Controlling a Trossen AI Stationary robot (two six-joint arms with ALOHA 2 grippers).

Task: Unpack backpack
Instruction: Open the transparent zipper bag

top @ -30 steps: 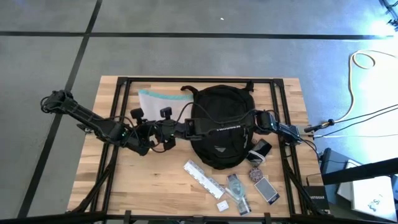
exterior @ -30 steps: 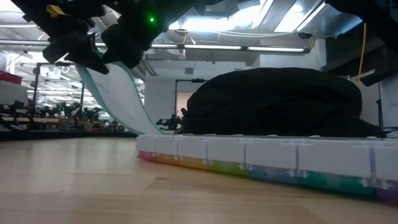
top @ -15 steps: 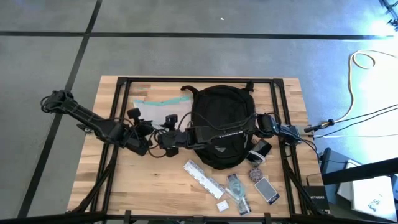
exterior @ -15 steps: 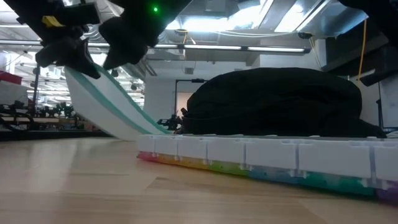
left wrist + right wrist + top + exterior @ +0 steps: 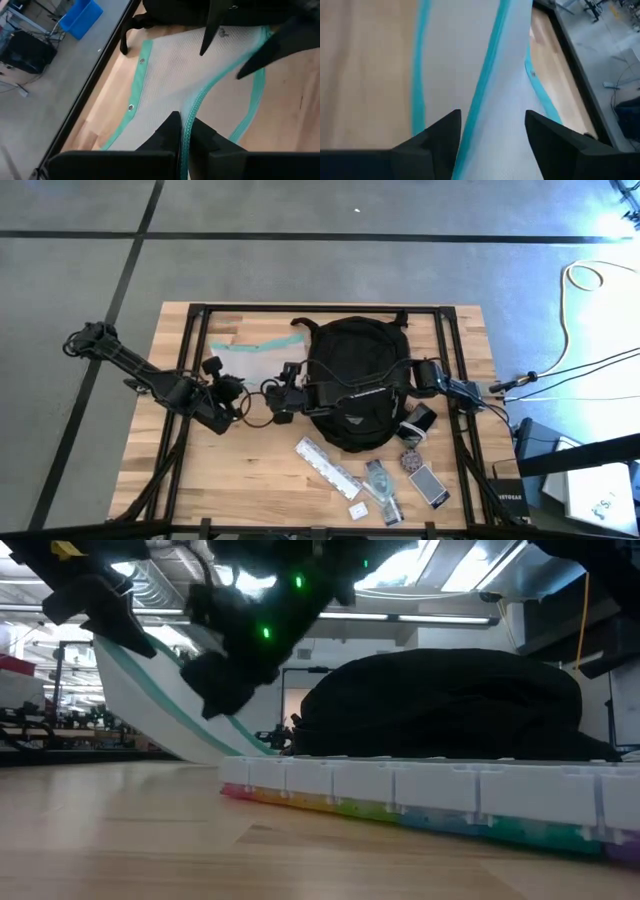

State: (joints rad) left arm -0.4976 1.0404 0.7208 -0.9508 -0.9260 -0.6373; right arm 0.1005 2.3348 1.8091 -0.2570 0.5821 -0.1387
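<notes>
Black rounded backpack at the bench's centre toward the far edge, left gripper clamped on a teal-edged mesh pouch (left of the backpack), right gripper open around it, seemingly not touching, near-left corner bare, small items by the near-right edge.

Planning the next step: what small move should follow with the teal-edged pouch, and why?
Probably close the right gripper on the pouch's zipper edge, so the left can let go and regrip. The left is shut on the zipper edge, holding that end tilted up; the right gripper is open astride it.
</notes>
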